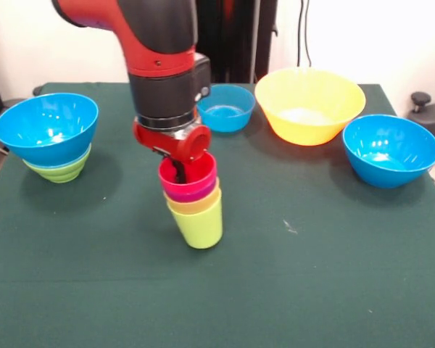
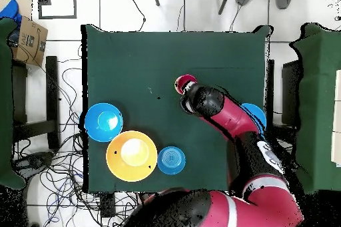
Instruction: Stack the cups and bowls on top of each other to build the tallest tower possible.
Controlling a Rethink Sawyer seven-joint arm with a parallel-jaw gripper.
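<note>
Several cups stand nested in one pile at the middle of the table: a lime green cup lowest, a yellow one, a purple one, and a red cup on top. My gripper reaches down from above into the red cup's rim at its left side. Its tips are hidden by the cup. In the overhead view the gripper sits over the red cup. A tower of two bowls stands at the left.
A large blue bowl sits nested in a lime green bowl at the left. A small blue bowl, the very large yellow bowl and another large blue bowl stand along the back and right of the green table.
</note>
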